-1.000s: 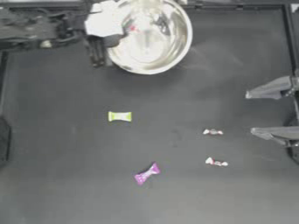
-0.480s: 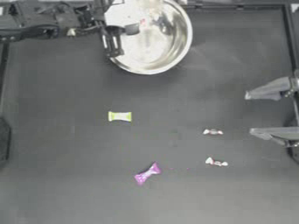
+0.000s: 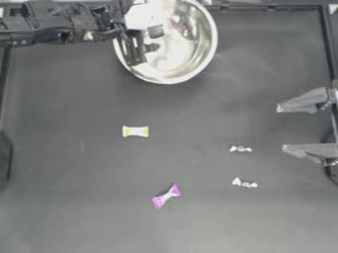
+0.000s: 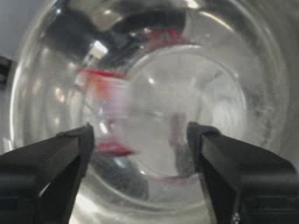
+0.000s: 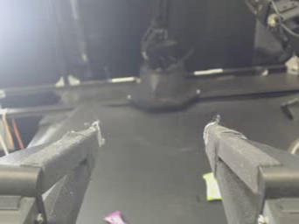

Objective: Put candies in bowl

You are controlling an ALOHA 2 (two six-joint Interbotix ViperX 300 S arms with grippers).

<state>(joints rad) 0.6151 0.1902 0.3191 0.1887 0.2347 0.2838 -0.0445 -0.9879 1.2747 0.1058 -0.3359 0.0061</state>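
We note the left gripper (image 3: 142, 47) has swung over the large shiny silver metal bowl (image 3: 191, 64) at the table's far edge, jaws now apart and empty, red-pink stick candy (image 4: 100, 85) apparently dropped; right gripper (image 3: 300, 127) idles open at the right edge; four candies remain.

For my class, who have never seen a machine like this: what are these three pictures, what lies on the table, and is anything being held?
It is a robot with two arms beside a dark table. One picture looks straight down; the other two come from cameras on each wrist. The left gripper hangs open over the large shiny silver metal bowl, holding nothing. The right gripper waits open at the table's right edge. On the table lie a yellow-green wrapped candy, a purple-magenta one and two white speckled ones.
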